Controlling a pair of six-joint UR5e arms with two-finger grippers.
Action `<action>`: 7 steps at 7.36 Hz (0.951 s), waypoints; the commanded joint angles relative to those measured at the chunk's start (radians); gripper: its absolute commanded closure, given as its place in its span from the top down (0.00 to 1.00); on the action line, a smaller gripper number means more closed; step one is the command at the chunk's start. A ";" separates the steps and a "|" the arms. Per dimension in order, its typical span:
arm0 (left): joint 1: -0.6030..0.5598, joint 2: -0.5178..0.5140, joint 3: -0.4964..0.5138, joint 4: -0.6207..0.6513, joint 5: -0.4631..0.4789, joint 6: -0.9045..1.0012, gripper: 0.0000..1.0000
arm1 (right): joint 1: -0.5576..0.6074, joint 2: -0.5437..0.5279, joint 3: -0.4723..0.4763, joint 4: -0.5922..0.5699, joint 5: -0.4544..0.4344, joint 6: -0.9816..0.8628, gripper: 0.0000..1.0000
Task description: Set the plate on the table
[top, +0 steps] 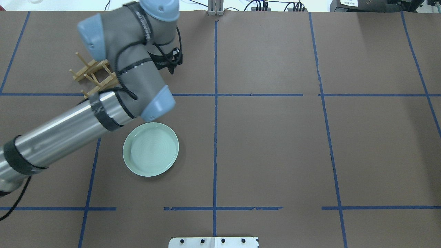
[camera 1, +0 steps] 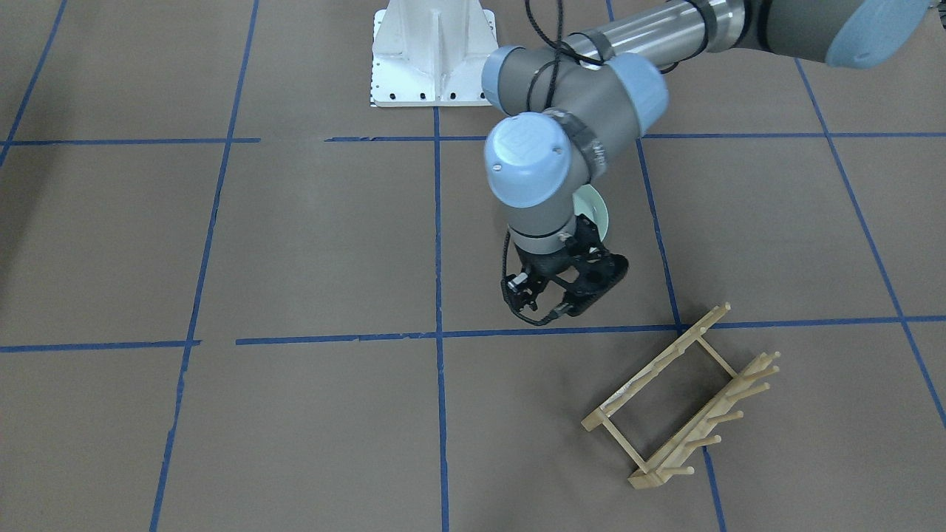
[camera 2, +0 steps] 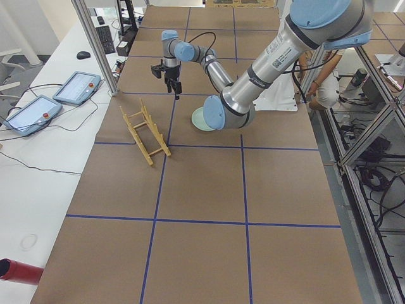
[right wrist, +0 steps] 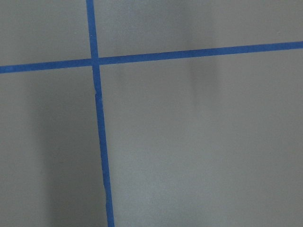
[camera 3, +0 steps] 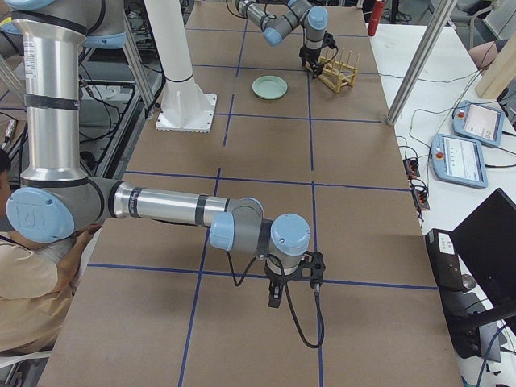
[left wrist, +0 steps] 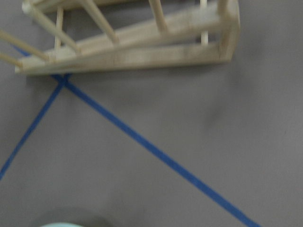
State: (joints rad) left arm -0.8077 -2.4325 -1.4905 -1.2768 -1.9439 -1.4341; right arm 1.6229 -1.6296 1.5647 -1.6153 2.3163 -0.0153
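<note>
Looking down from overhead, we find the plate (top: 151, 149) lying flat and face up on the table (top: 275, 144), inside one taped square, with nothing touching it. The left gripper (camera 1: 553, 295) hangs above the brown surface apart from the plate, beyond the plate's rim on the side away from the robot, and near the wooden peg rack (camera 1: 684, 399). Its fingers are spread and we see nothing between them. From the front-facing camera only a mint crescent of the plate shows behind the left wrist. The left wrist camera looks at the rack's base rail and a crossing of blue tape lines (left wrist: 142, 142), with a pale green sliver at the bottom edge. The right gripper (camera 3: 278, 294) hovers low over the table at the opposite end, well apart from the plate. Its fingers are spread.
</note>
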 commanded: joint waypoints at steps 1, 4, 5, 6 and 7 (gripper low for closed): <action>-0.194 0.223 -0.283 -0.021 -0.061 0.356 1.00 | 0.000 -0.001 0.000 0.000 0.000 0.000 1.00; -0.598 0.448 -0.309 -0.010 -0.272 1.050 1.00 | 0.000 -0.001 0.000 0.000 0.000 0.000 1.00; -0.728 0.616 -0.304 -0.027 -0.314 1.356 1.00 | 0.000 0.001 0.000 0.000 0.000 0.000 1.00; -0.822 0.706 -0.221 -0.057 -0.316 1.552 1.00 | 0.000 -0.001 0.000 0.000 0.000 0.000 1.00; -0.856 0.713 -0.167 -0.087 -0.335 1.561 1.00 | 0.000 -0.001 0.000 0.000 0.000 0.000 1.00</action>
State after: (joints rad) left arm -1.5814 -1.7805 -1.7278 -1.3289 -2.2541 0.0024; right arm 1.6229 -1.6302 1.5647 -1.6153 2.3163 -0.0154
